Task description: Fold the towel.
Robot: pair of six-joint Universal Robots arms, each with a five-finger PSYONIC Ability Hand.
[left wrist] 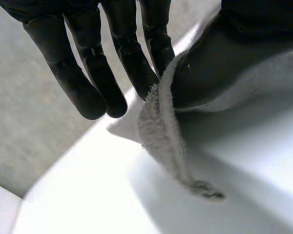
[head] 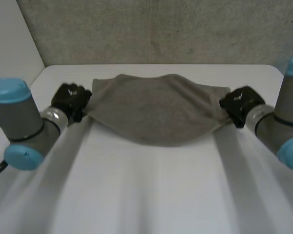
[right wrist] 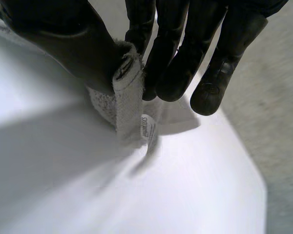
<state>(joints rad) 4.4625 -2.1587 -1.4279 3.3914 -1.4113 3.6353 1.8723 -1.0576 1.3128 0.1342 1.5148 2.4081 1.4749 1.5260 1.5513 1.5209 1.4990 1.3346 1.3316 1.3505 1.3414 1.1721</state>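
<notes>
Pinching towel at both ends | left robot hand grips one corner | right robot hand grips another

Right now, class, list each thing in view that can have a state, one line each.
towel: stretched between both hands, its near edge sagging.
left hand: shut on the towel's left end, cloth pinched against the thumb.
right hand: shut on the towel's right end, same pinch.

A white tabletop runs back to a rough, speckled grey wall along its far edge. A plain pale panel stands past the far left corner.
</notes>
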